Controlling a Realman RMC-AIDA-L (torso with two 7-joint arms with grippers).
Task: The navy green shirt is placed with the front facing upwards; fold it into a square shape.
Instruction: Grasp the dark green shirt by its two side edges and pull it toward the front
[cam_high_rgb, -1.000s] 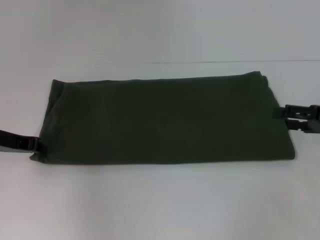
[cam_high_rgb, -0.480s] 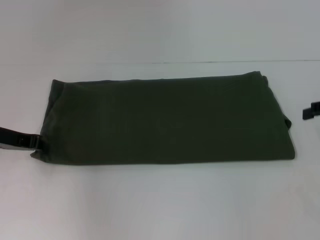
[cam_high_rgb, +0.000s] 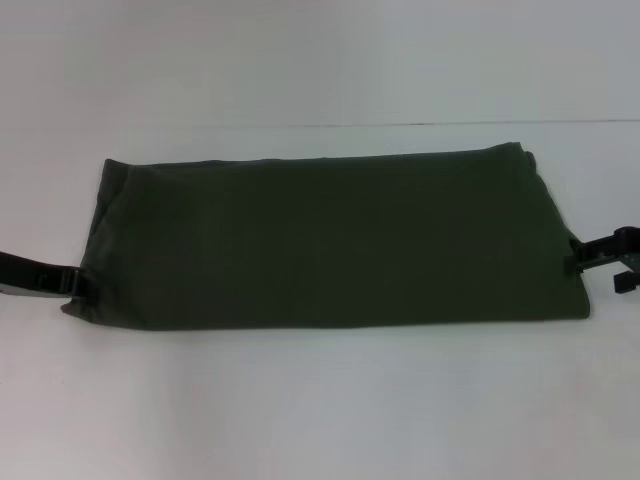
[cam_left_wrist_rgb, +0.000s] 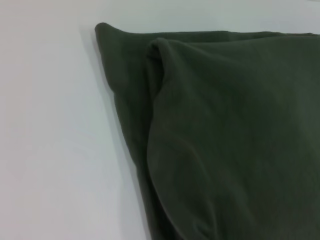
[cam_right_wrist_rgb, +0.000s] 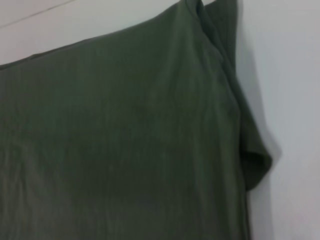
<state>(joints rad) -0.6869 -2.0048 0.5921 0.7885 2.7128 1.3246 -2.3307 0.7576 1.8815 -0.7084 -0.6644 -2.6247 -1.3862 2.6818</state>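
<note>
Cloth is the whole matter here: the navy green shirt (cam_high_rgb: 330, 240) lies across the middle of the white table (cam_high_rgb: 320, 400) as a long band running left to right, plain green side up, already folded lengthwise and not yet a square. By the look of it, it is soft, light cotton that will sag and slide wherever it is unsupported, and the stacked layers may slip apart unless all are pinched together. The short ends seem the sensible places to take hold, near their front corners, so one end can be carried over the other.

The left gripper (cam_high_rgb: 68, 283) sits at the shirt's left end by the near corner, touching the cloth edge. The right gripper (cam_high_rgb: 585, 258) sits at the right end, just beside a small fold of fabric that sticks out there. The right one is spread, but I cannot tell whether the left one is spread, pressed together, or pinching cloth; the fingertips merge with the dark fabric.

Much is hidden. The lettering, collar and neck label are not visible anywhere, presumably tucked inside the folds. Both arms are cut off by the picture edges. The left wrist view shows an upper layer lying short of the layer beneath at the corner; the right wrist view shows a loose flap (cam_right_wrist_rgb: 256, 167) poking past the edge. Neither wrist view shows its own fingers.
</note>
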